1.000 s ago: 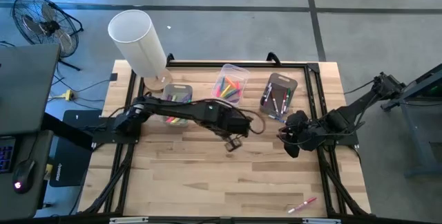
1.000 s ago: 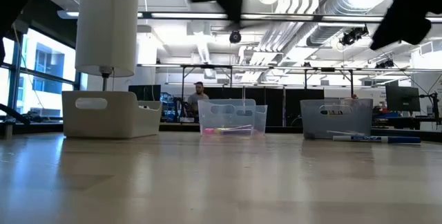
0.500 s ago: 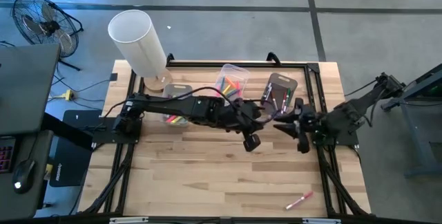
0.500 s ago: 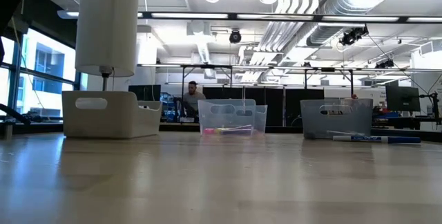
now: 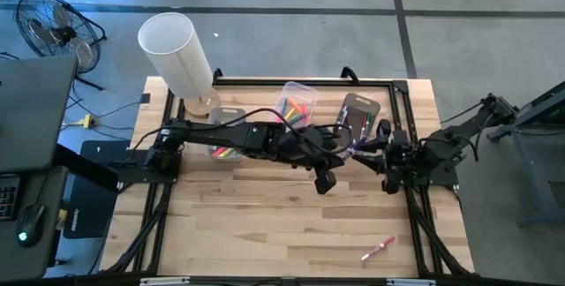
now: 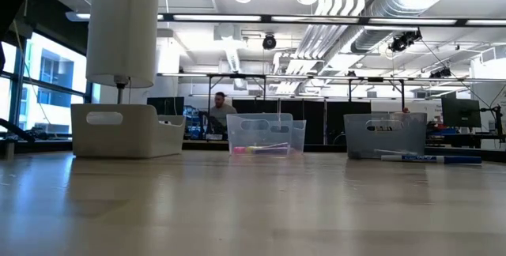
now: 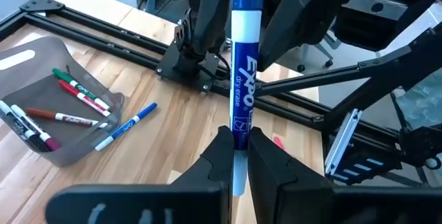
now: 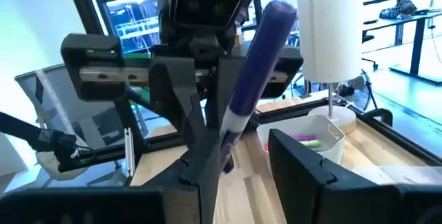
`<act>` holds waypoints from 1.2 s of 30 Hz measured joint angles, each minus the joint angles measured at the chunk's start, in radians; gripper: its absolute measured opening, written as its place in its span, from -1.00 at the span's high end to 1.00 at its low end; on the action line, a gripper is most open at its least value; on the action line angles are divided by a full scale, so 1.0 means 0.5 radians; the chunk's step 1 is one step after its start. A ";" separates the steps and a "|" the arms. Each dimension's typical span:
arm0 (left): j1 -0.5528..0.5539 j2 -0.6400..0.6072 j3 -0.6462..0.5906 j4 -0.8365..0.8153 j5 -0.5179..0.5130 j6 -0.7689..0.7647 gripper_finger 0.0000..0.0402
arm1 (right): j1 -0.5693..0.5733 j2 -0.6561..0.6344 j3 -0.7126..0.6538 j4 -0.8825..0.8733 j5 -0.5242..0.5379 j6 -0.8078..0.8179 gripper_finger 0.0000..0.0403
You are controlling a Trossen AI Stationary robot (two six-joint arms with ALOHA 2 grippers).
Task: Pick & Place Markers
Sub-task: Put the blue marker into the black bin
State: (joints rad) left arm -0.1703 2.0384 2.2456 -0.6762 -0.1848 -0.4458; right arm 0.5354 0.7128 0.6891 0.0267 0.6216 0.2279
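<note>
Handover was the step in hand, by my judgement: your left gripper (image 7: 235, 156) was clenched on the lower end of a blue marker (image 7: 243, 79), held upright above mid-table so that its free end stood toward the right arm. Your right gripper (image 8: 238, 175) had its fingers parted with that marker standing between them; contact with either finger could not be confirmed. In the high view the two grippers met just in front of the grey bin (image 5: 356, 120), which held several markers. One further blue marker (image 7: 126, 125) lay on the table beside that bin. A pink marker (image 5: 378, 250) lay alone near the front edge, well apart from both arms. The clear bin (image 5: 295, 106) and white bin (image 5: 226, 125) each held coloured markers. You should note the risk: release before the right fingers close would drop the marker.
</note>
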 joint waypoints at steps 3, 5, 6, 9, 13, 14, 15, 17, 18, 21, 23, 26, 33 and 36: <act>0.000 0.001 0.000 0.005 0.000 -0.004 0.92 | -0.051 0.001 0.000 0.040 -0.053 -0.004 0.44; 0.000 0.001 0.000 0.006 -0.001 -0.006 0.92 | -0.094 0.001 0.000 0.066 -0.114 -0.005 0.44; 0.000 0.001 0.000 0.006 0.000 -0.006 0.92 | -0.114 0.001 0.000 0.076 -0.141 -0.005 0.44; 0.002 0.001 0.000 0.005 0.012 -0.008 0.92 | -0.168 0.001 0.000 0.104 -0.177 -0.004 0.44; 0.005 0.033 0.002 0.017 0.016 -0.008 0.92 | -0.225 0.001 0.000 0.115 -0.246 -0.009 0.44; 0.005 0.042 0.001 0.006 0.025 -0.008 0.92 | -0.238 0.001 0.000 0.115 -0.251 -0.009 0.44; 0.005 0.047 -0.002 -0.005 0.030 -0.009 0.92 | -0.248 0.001 0.000 0.115 -0.255 -0.008 0.45; 0.006 0.046 -0.003 -0.005 0.045 -0.011 0.92 | -0.265 0.001 0.000 0.140 -0.262 -0.008 0.48; 0.007 0.043 -0.001 0.003 0.046 -0.012 0.92 | -0.274 0.000 0.000 0.153 -0.265 -0.007 0.50; 0.007 0.043 0.000 0.000 0.036 -0.013 0.92 | -0.292 0.000 0.000 0.143 -0.318 -0.010 0.61; 0.007 0.043 0.000 -0.003 0.014 -0.009 0.92 | -0.301 0.001 0.000 0.143 -0.352 -0.016 0.71; 0.018 0.043 0.000 -0.001 -0.011 0.010 0.92 | -0.302 -0.002 0.000 0.151 -0.364 -0.020 0.86; 0.066 0.042 0.000 0.002 -0.188 -0.104 0.82 | -0.305 0.001 0.000 0.127 -0.254 -0.050 0.82; 0.106 0.042 0.000 -0.014 -0.116 -0.065 0.71 | -0.304 0.001 0.000 0.123 -0.211 -0.043 0.80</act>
State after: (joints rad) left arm -0.1175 2.0594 2.2456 -0.6831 -0.2428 -0.4784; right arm 0.3836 0.7132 0.6891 0.0881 0.5159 0.2066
